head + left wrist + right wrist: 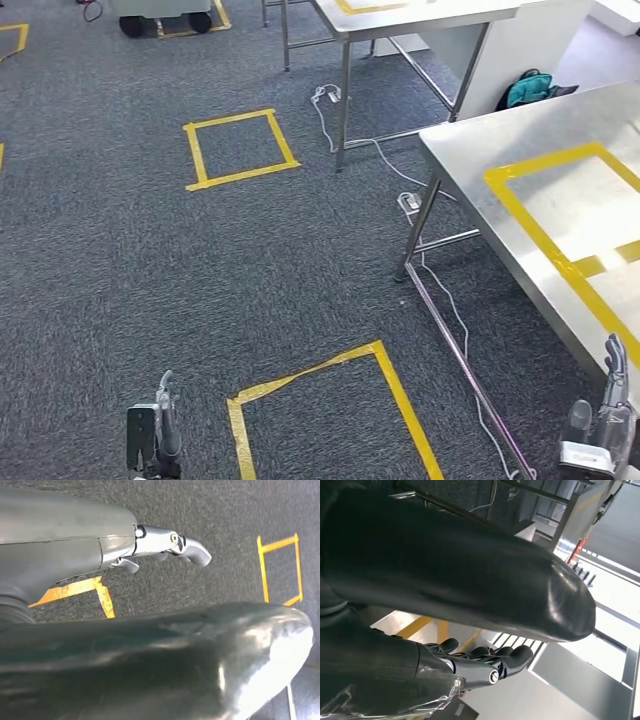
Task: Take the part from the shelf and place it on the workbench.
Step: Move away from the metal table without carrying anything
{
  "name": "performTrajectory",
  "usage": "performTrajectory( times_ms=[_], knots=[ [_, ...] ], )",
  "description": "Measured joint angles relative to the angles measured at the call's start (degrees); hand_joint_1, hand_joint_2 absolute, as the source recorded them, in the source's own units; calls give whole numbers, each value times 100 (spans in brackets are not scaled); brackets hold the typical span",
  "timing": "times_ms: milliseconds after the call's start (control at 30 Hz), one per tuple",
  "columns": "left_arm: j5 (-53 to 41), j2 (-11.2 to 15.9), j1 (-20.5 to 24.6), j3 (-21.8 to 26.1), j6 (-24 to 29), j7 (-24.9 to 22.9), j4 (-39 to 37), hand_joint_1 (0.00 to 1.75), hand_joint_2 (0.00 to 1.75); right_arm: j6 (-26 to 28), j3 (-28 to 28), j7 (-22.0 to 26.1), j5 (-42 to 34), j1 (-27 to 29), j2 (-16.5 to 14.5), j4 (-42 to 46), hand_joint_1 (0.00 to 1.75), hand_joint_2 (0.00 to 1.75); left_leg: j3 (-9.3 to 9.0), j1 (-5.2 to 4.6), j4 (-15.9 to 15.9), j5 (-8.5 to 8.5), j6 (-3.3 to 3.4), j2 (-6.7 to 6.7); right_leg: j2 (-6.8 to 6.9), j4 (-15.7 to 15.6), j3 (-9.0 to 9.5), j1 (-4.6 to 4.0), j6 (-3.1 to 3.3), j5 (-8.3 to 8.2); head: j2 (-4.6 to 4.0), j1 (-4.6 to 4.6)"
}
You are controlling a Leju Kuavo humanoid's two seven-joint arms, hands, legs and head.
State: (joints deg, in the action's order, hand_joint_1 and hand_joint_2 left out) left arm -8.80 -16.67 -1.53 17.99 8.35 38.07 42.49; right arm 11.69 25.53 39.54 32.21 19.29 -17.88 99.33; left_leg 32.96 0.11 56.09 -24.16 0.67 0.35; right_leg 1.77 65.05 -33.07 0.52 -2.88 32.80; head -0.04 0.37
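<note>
Both hands hang low at the robot's sides and carry nothing. On the left hand the fingers lie straight and loosely apart over grey carpet, gripping nothing. On the right hand the fingers are likewise stretched out and slightly apart, empty, just beside the near edge of the steel workbench.

Yellow tape marks a frame on the workbench top; another taped square lies on the carpet well apart from the workbench, and a third sits on the floor near its leg. A white cable runs under the workbench.

Neither the part nor the shelf can be seen here, so I judge the task to be at its start: the robot probably has to turn or walk to find the shelf, then reach for the part with an empty hand.
</note>
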Motion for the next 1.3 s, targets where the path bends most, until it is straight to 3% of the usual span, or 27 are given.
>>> performTrajectory(
  times_ms=[67, 100, 133, 167, 233, 300, 367, 400, 467, 500, 533, 600, 633, 667, 733, 767, 800, 833, 900, 967, 1033, 1067, 1100, 1133, 1167, 1233, 1300],
  knots=[
    [1, -8, -3, 2, -7, 0, 14, 0, 0, 0, 40, 0, 15, -6, -2, -46, 0, 0, 26, -12, 2, 16, 28, -155, -146, 740, -360, -2, 7, 275, 0, 0],
    [1, -9, -9, 3, -11, 0, 16, 0, 0, 0, 51, 0, 18, -11, -2, -70, 0, 0, 32, -18, 3, 22, 33, -238, -166, 877, -440, -4, 19, 267, 0, -1],
    [1, -8, -14, 5, -14, 0, 20, 0, 0, 0, 55, 0, 17, -19, -2, -89, 0, 0, 33, -22, 5, 28, 31, -323, -181, 787, -413, -5, 35, 147, 0, -2],
    [0, -8, -16, 6, -15, 0, 27, 0, 0, 0, 56, 0, 17, -28, -2, -102, 0, 0, 29, -22, 6, 34, 25, -407, -216, 478, -277, -4, 54, -60, 0, -1],
    [-2, -13, -10, 5, -17, 0, 60, 0, 0, 0, 64, -1, 14, -47, -2, -120, 0, 0, 35, -15, 16, 53, -6, -562, -478, -315, 77, 11, 91, -419, 0, -3],
    [-5, -20, -1, 4, -18, 0, 96, 0, 0, 0, 81, -1, 7, -63, -3, -138, 0, 0, 89, 14, 19, 93, -71, -691, -699, -723, 273, 9, 108, -510, 0, -7],
    [-9, -25, -13, 4, -18, 0, 113, 0, 0, 0, 96, -1, 2, -78, -4, -148, 0, 0, 145, 60, -16, 152, -163, -806, -641, -800, 310, -19, 142, -528, 0, -9],
    [-10, -26, -26, 4, -18, 0, 118, 0, 0, -1, 100, 0, 2, -86, -5, -151, 0, 0, 167, 66, -20, 151, -195, -758, -574, -852, 328, -23, 172, -564, 0, -8],
    [-13, -27, -25, 4, -18, 0, 135, 0, 0, -3, 108, 0, 2, -97, -7, -157, 0, 0, 311, 41, 240, -31, -239, -459, -404, -964, 383, -14, 229, -626, 0, -26],
    [-13, -28, -15, 4, -20, 0, 144, 0, 0, -4, 113, 0, 2, -96, -8, -166, 0, 0, 470, 31, 551, -204, -256, -277, -309, -985, 405, -14, 245, -636, 0, -33],
    [-13, -29, -7, 4, -21, 0, 150, 0, 0, -7, 119, -1, 0, -93, -8, -175, 0, 0, 668, 33, 945, -382, -279, -179, -212, -994, 410, -14, 256, -633, 0, -42],
    [-8, -26, -20, 5, -26, 0, 154, 0, 0, -15, 129, -2, -2, -93, -8, -199, 0, 0, 961, 63, 1508, -522, -325, -128, -25, -996, 418, -1, 255, -613, 0, -42],
    [-2, -22, -39, 7, -34, 0, 158, 0, 0, -25, 132, -2, 5, -97, -8, -214, 0, 0, 962, 85, 1500, -430, -352, -110, 61, -993, 432, 13, 241, -592, 0, -42],
    [14, -19, -65, 13, -53, 0, 176, 0, 0, -38, 130, -1, 26, -102, -11, -230, 0, 0, 847, 112, 1270, -247, -386, -63, 140, -983, 456, 32, 214, -562, 0, -41],
    [49, -23, -144, 59, -137, 0, 260, 0, 0, -60, 94, 0, 108, -105, -29, -262, 0, 0, 475, 148, 550, 104, -477, 206, 271, -915, 485, 48, 118, -456, 0, -53],
    [70, -34, -195, 104, -197, 0, 321, 0, 0, -50, 53, -1, 164, -100, -42, -277, 0, 0, 342, 149, 299, 164, -470, 324, 321, -866, 491, 37, 70, -391, 0, -57],
    [83, -46, -256, 160, -262, 0, 387, 0, 0, -15, -7, -4, 219, -93, -57, -293, 0, 0, 276, 142, 177, 150, -437, 398, 366, -826, 490, 22, 35, -330, 0, -55],
    [94, -55, -320, 222, -319, 0, 448, 0, 0, 34, -77, -8, 266, -89, -77, -313, 0, 0, 268, 122, 165, 90, -377, 380, 415, -807, 495, 9, 14, -284, 0, -51],
    [103, -51, -449, 339, -383, 1, 558, 0, 0, 122, -226, -15, 320, -95, -114, -361, 0, 0, 272, 112, 195, 43, -246, 232, 457, -803, 558, 37, -5, -209, 0, -30],
    [91, -49, -518, 441, -429, 2, 645, 0, 0, 196, -350, -26, 347, -90, -134, -403, 0, 0, 270, 101, 199, 39, -165, 81, 217, -528, 478, 67, -9, 22, 0, -21],
    [42, -55, -540, 569, -543, 2, 704, 0, 0, 346, -485, -80, 380, -64, -137, -456, 0, 0, 273, 84, 196, 43, -112, -64, -81, 214, 120, 50, 31, 411, 0, 5],
    [7, -55, -550, 662, -628, 2, 720, 0, 0, 461, -581, -130, 402, -49, -136, -499, 0, 0, 274, 69, 195, 43, -96, -141, -135, 620, -101, 31, 62, 560, 0, 19],
    [-30, -51, -564, 767, -718, 1, 728, 0, 0, 593, -698, -189, 419, -37, -134, -544, 0, 0, 271, 53, 196, 41, -89, -220, -159, 890, -272, 13, 97, 608, 0, 23],
    [-64, -45, -580, 877, -801, 1, 732, 0, 0, 725, -827, -248, 431, -27, -133, -587, 0, 0, 268, 39, 196, 41, -86, -299, -174, 952, -354, -5, 135, 540, 0, 22],
    [-89, -38, -593, 980, -863, 2, 733, 0, 0, 838, -956, -295, 438, -19, -133, -619, 0, 0, 262, 32, 197, 41, -85, -380, -200, 776, -322, -21, 169, 360, 0, 21],
    [-122, -29, -611, 1142, -937, 2, 743, 0, 0, 977, -1180, -355, 438, -12, -133, -660, 0, 0, 250, 29, 202, 44, -91, -542, -421, 37, -45, -28, 211, -96, 0, 21],
    [-134, -23, -620, 1247, -970, 1, 757, 0, 0, 1025, -1330, -380, 437, -8, -133, -691, 0, 0, 263, 35, 210, 64, -124, -690, -650, -486, 166, -17, 194, -332, 0, 20]
  ],
)
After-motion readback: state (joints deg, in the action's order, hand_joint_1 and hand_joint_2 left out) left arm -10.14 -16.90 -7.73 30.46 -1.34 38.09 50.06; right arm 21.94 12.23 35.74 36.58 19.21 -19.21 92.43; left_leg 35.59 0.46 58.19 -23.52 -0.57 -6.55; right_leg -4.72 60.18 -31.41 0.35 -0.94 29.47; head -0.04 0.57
